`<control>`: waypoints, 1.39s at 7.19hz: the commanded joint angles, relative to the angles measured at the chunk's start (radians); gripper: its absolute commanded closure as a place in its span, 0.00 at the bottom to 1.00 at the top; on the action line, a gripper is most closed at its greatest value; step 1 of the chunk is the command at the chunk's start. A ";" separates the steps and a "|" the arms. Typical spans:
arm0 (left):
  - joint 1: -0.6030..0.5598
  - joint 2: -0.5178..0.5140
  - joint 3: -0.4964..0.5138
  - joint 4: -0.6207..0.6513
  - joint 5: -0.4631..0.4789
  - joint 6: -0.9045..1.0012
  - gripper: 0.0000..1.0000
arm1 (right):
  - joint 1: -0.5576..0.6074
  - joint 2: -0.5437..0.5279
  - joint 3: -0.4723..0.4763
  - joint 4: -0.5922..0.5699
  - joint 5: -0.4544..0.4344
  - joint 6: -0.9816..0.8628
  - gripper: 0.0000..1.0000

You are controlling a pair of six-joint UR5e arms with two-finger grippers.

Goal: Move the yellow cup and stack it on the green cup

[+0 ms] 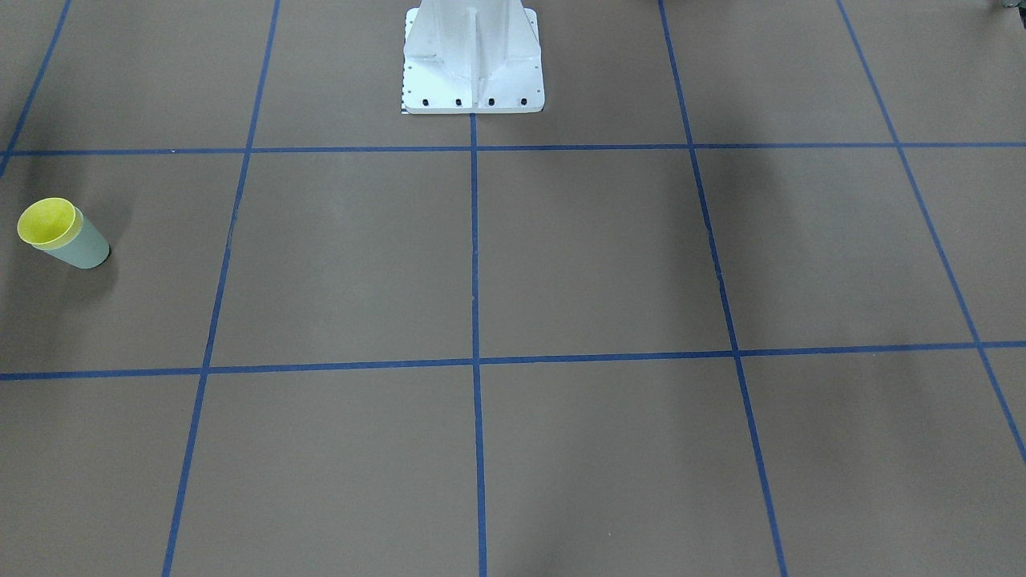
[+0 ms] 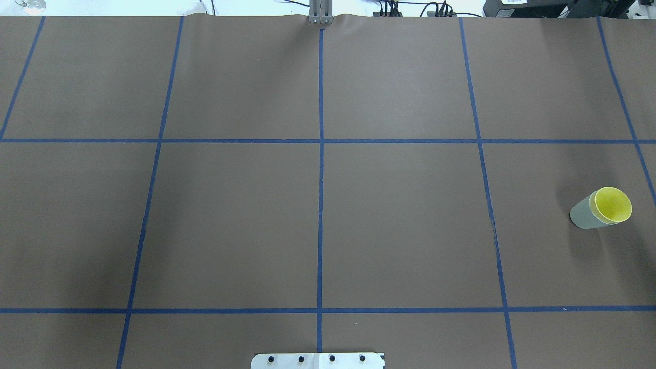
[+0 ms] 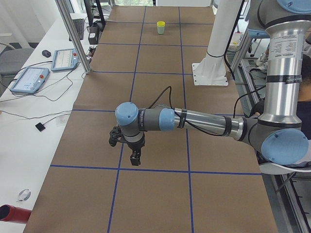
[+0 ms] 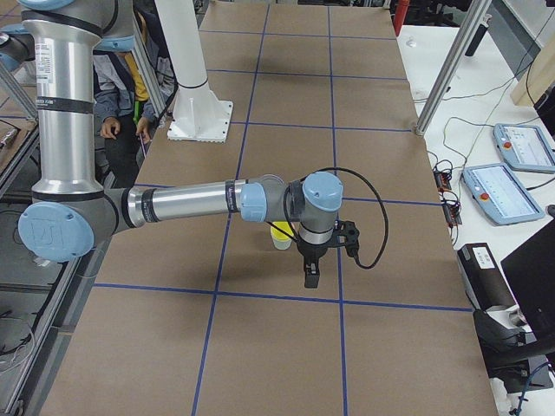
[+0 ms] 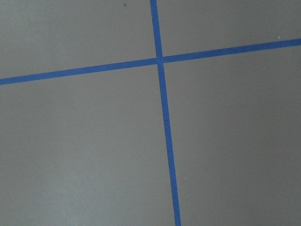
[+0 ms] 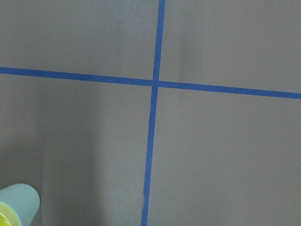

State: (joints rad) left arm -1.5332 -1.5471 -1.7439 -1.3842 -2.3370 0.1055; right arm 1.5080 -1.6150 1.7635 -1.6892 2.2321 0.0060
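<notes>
A brown counter (image 2: pixel 400 215) gridded with blue tape (image 2: pixel 321 205) is shown. The yellow cup (image 2: pixel 613 204) is seated upright inside the green cup (image 2: pixel 581 215) at the robot's right end, near the right gripper (image 4: pixel 310 277) and well apart from the left gripper (image 3: pixel 134 158). Both grippers are open.

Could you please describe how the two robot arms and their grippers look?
The left arm and the right arm are silver metal tubes with grey round joints and light blue caps. The left gripper and the right gripper are small and black; a black cable loops from each wrist back along the arm. A tube of the left arm bears a white printed label.
</notes>
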 commanded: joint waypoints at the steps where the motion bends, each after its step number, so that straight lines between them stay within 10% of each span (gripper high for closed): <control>1: -0.031 0.007 -0.005 -0.001 -0.018 -0.003 0.00 | 0.000 -0.006 -0.001 0.002 0.007 0.000 0.00; 10: -0.030 0.010 -0.011 -0.076 -0.005 -0.006 0.00 | -0.002 -0.005 -0.015 0.005 0.004 -0.001 0.00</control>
State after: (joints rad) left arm -1.5633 -1.5368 -1.7542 -1.4594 -2.3425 0.0997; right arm 1.5064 -1.6204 1.7484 -1.6859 2.2368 0.0049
